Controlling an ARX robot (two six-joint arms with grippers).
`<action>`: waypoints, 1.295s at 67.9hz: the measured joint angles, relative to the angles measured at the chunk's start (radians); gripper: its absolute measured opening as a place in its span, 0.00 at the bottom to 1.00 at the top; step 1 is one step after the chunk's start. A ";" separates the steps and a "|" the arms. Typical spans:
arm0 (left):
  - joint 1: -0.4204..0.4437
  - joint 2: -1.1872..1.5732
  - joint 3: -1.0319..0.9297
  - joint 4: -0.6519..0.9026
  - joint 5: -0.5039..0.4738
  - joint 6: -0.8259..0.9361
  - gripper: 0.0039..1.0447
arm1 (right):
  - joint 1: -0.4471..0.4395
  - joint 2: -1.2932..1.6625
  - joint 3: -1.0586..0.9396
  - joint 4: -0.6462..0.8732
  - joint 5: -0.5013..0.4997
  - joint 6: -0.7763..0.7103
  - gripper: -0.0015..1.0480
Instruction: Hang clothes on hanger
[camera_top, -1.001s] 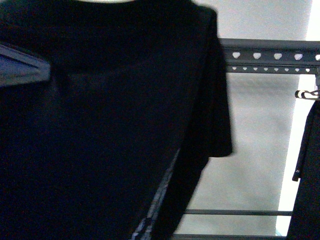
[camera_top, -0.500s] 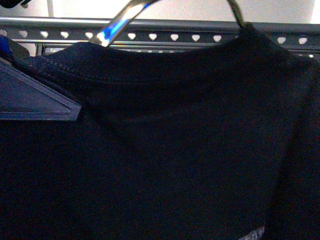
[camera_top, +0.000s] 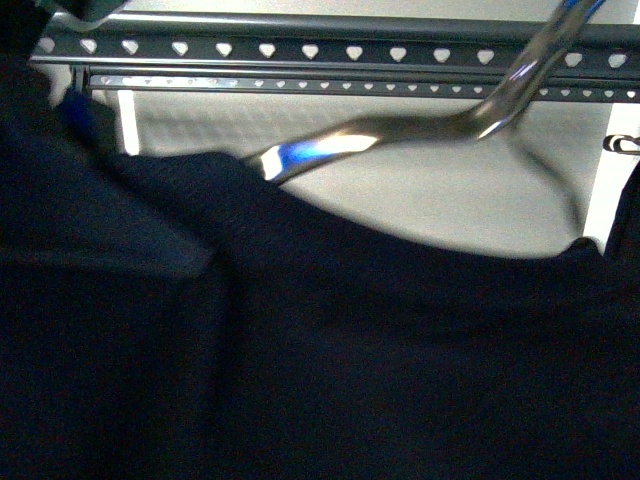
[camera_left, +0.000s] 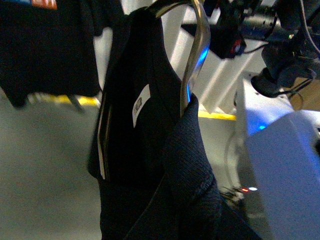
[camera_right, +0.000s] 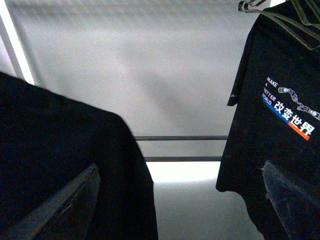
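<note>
Jaws of the right gripper stand wide apart with nothing between them; one dark finger shows at each side of the right wrist view. Close beside one finger hangs the black T-shirt, and its cloth passes behind that fingertip; if they touch, I cannot tell. Beyond the gap between these jaws run two thin lower bars of the clothes rack. Beside the other finger, but farther off, a printed T-shirt hangs on a thin wire hanger. It carries white "MAKE A BETTER WORLD", Chinese characters and a blue-orange stripe.

For the left gripper I cannot tell how the jaws stand. Its wrist view shows no fingers, only the black T-shirt very near, with a white label inside the neck. This shirt sits on a shiny metal hanger. In the front view the stem of this hanger crosses in front of the top rail with heart-shaped holes, and the hook is out of the picture. The collar hangs below that rail, apart from it.
</note>
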 joint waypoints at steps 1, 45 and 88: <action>-0.010 -0.003 0.000 0.035 0.019 -0.002 0.04 | 0.000 0.000 0.000 0.000 -0.004 0.000 0.93; -0.050 -0.132 -0.128 0.894 0.135 -0.538 0.04 | 0.000 0.000 0.000 0.000 0.000 0.000 0.93; -0.048 -0.054 -0.077 0.897 0.044 -0.579 0.04 | 0.000 0.000 0.000 0.000 0.000 0.000 0.93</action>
